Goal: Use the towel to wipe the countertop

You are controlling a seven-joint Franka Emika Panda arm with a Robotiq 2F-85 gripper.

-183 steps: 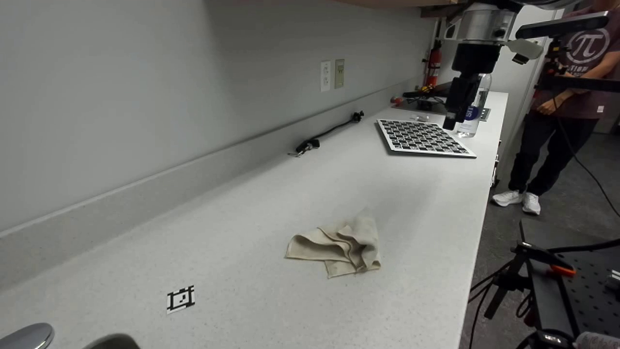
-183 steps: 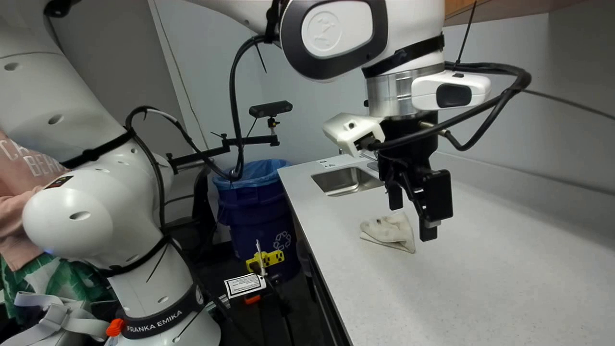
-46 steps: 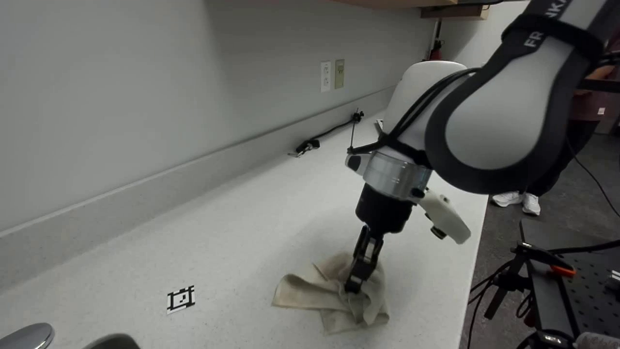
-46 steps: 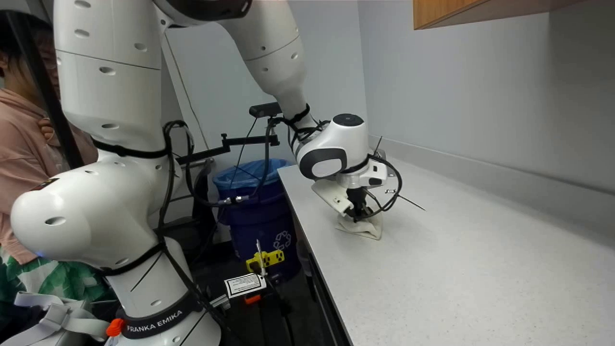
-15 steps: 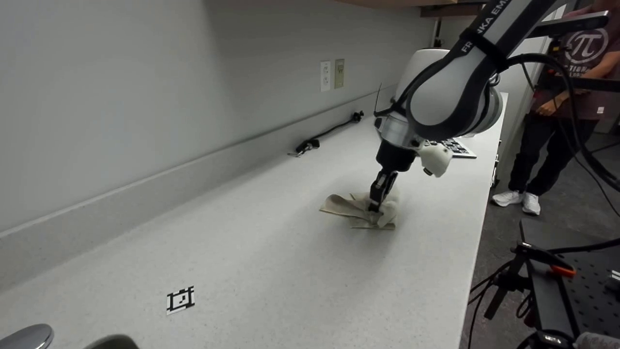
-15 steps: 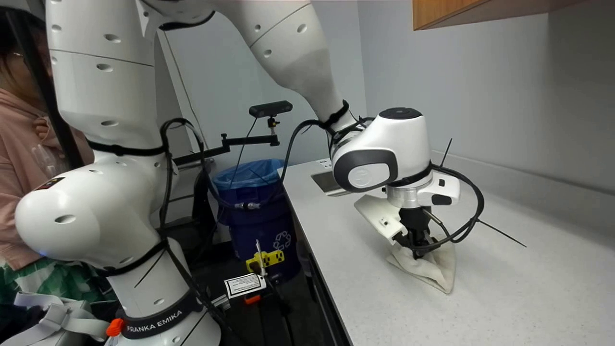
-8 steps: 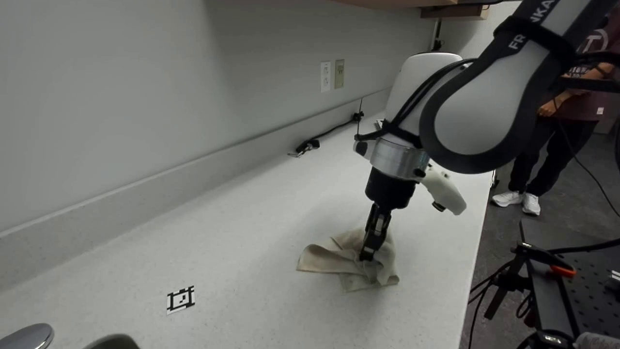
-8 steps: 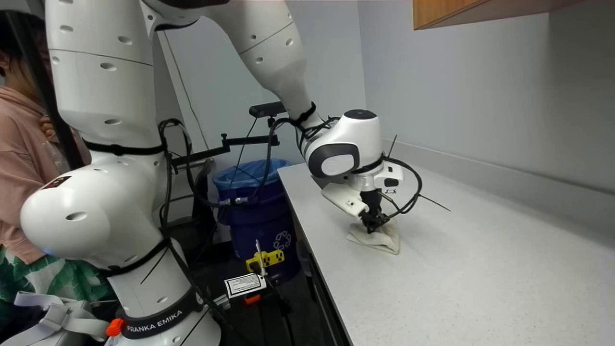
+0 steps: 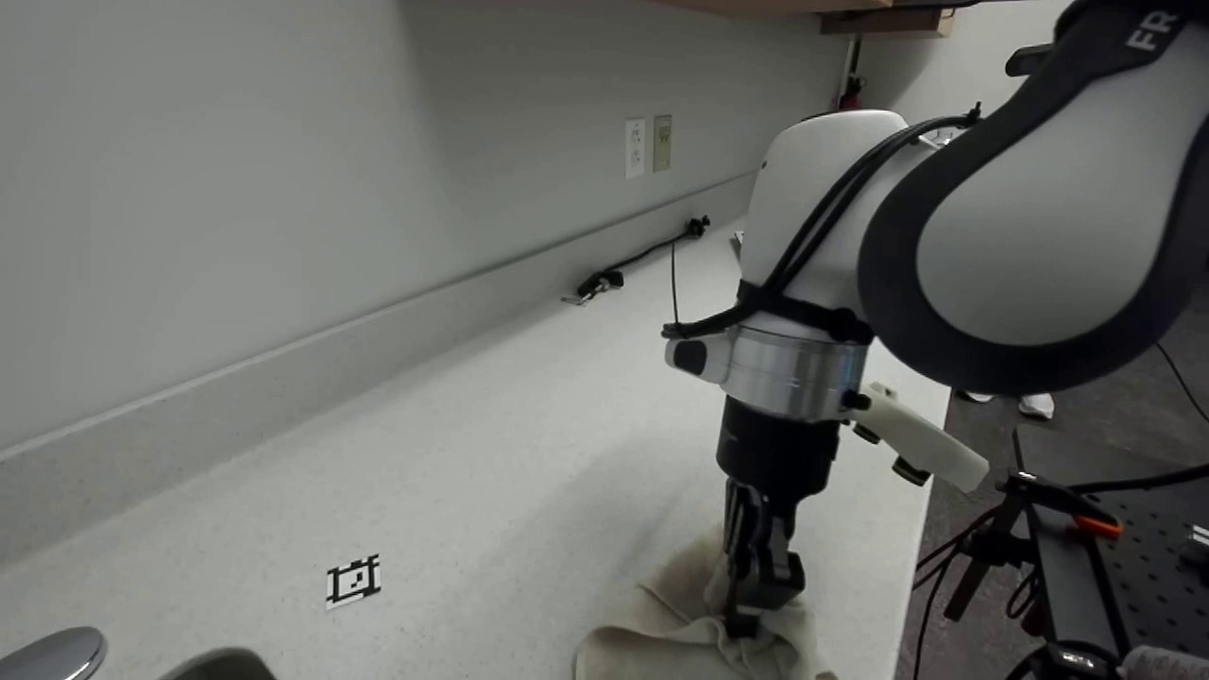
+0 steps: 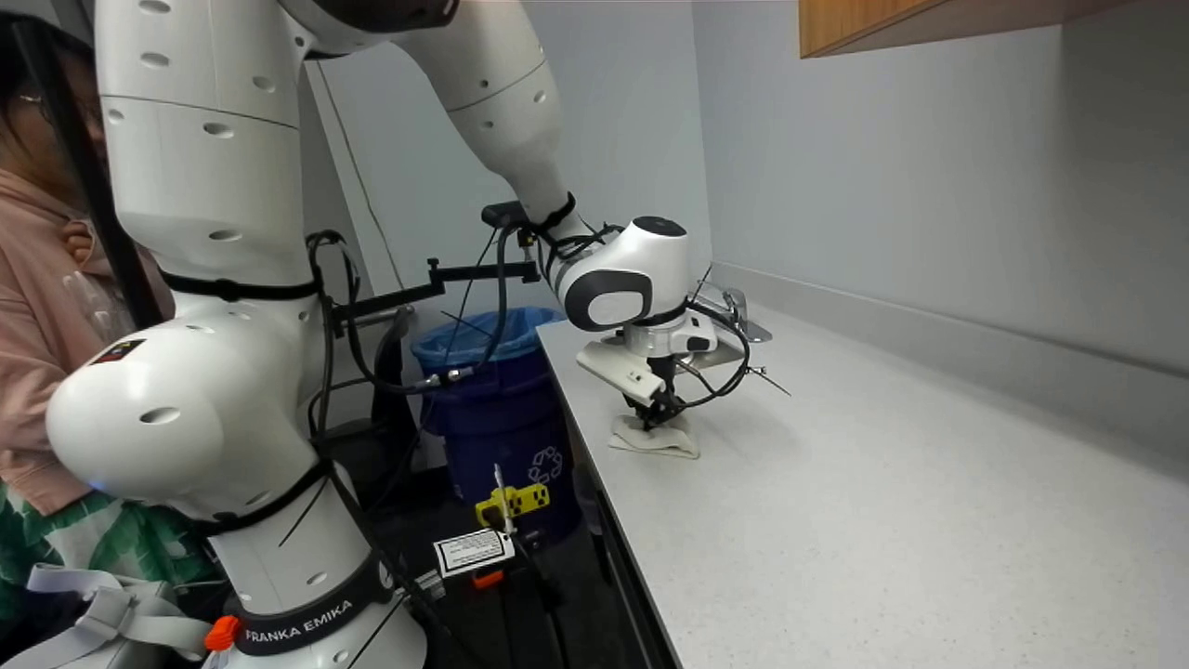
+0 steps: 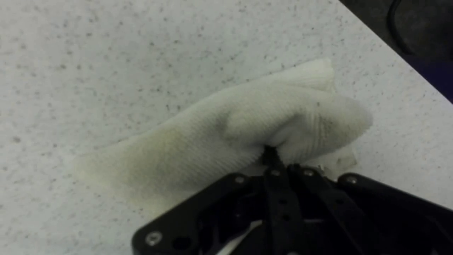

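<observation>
Low down, the claw (image 9: 741, 621) pinches the rumpled towel (image 11: 198, 148) on the pale countertop (image 10: 882, 520).

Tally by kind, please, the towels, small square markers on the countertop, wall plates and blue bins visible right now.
Towel: 1
Square marker: 1
Wall plates: 2 (one white, one beige)
Blue bin: 1
Total: 5
</observation>
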